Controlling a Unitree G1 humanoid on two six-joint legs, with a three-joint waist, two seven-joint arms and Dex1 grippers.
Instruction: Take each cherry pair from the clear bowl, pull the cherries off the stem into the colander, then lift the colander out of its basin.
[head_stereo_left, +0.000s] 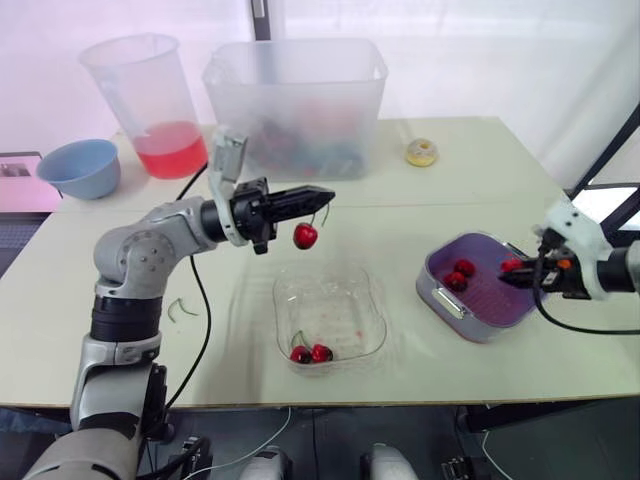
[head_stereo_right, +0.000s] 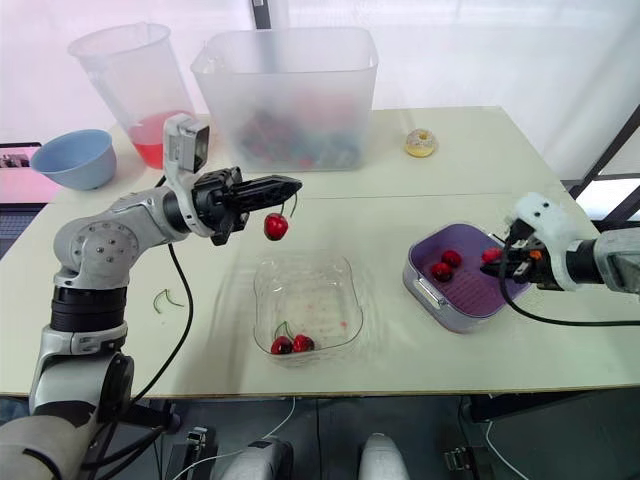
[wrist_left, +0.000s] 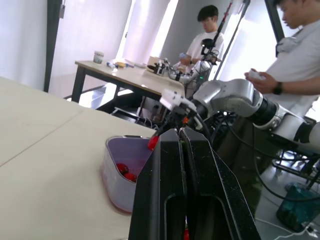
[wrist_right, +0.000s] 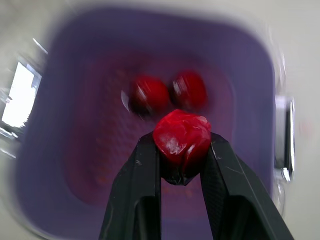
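Note:
My left gripper (head_stereo_left: 326, 195) hovers above the far rim of the clear bowl (head_stereo_left: 376, 305), shut on a green stem with one red cherry (head_stereo_left: 305, 236) dangling under it. Another cherry pair (head_stereo_left: 311, 353) lies in the bowl's near corner. To the right, the purple colander (head_stereo_left: 497, 305) sits in its pale basin (head_stereo_left: 446, 300) with two loose cherries (head_stereo_left: 460, 273) inside. My right gripper (head_stereo_left: 516, 270) reaches over the colander, shut on a single cherry (wrist_right: 181, 136) just above the two below.
At the table's back stand a large clear bin (head_stereo_left: 297, 105), a pitcher with red liquid (head_stereo_left: 150, 100) and a blue bowl (head_stereo_left: 80, 167). A small yellow ring (head_stereo_left: 421, 152) lies at back right. Loose green stems (head_stereo_left: 178, 310) lie by my left arm. People (wrist_left: 295, 60) stand beyond the table.

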